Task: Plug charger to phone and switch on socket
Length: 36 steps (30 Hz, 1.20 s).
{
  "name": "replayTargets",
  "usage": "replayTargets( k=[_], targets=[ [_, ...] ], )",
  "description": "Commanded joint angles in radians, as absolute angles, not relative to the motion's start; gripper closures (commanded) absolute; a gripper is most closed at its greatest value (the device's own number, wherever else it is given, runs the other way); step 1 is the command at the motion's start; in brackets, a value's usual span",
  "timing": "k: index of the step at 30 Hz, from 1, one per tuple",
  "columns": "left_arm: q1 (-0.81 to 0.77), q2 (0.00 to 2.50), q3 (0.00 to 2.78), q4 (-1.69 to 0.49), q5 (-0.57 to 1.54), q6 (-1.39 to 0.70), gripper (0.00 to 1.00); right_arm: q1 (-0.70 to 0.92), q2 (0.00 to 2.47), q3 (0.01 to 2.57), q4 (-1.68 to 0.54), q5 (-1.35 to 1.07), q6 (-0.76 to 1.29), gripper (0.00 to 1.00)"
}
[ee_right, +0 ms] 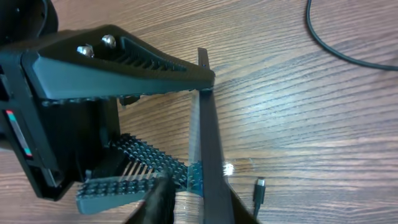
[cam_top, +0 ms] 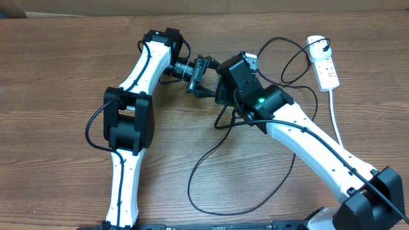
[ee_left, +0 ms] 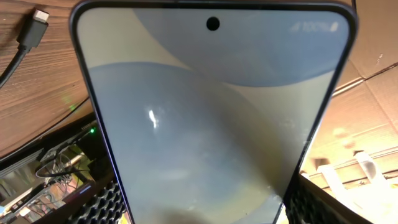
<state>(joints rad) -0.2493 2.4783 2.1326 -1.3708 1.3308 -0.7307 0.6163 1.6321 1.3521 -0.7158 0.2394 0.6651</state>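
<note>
Phone: between the two arms, screen lit.
Left jaws: clamped across phone's width.
Right jaws: close by phone; nearly closed.
Charger: plug tip loose on desk, near phone.
Socket: far right, well apart.

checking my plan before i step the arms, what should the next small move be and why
Probably close the right gripper on the phone, then let the left gripper release it. The left gripper grips the phone by its sides, while the charger's tip sits apart beside the phone, not inserted. The right jaws do not hold the cable now.
</note>
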Motion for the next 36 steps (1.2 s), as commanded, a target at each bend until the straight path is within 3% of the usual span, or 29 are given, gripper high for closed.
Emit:
replayTargets(
  k=[1, 16, 18, 19, 20, 31, 36],
  targets=[
    [-0.257, 2.45, 2.156, -1.371, 1.38, -0.733, 0.3, 0.617, 1.632, 1.376, -0.71, 0.231, 0.666, 0.85],
    [-0.257, 2.45, 2.156, -1.354, 1.38, -0.718, 0.22, 0.617, 1.632, 1.376, -0.716, 0.231, 0.681, 0.96],
    [-0.257, 2.45, 2.156, -1.326, 1.38, -0.715, 0.18, 0.617, 1.632, 1.376, -0.715, 0.232, 0.681, 0.96],
    [-0.257, 2.45, 2.156, -1.316, 1.38, -0.71, 0.04, 0.617, 1.632, 1.376, -0.715, 0.235, 0.681, 0.96],
    [-0.257, 2.45, 2.156, -1.302, 1.38, -0.707, 0.0, 0.616, 1.632, 1.376, -0.715, 0.237, 0.68, 0.96],
    [-0.217, 2.4, 2.157, -1.188, 1.37, -0.495, 0.0, 0.543, 1.598, 1.377, -0.725, 0.261, 0.681, 0.96],
    [-0.165, 2.254, 2.157, -1.207, 1.207, -0.415, 0.0, 0.454, 1.57, 1.377, -0.747, 0.192, 0.681, 0.96]
  ],
)
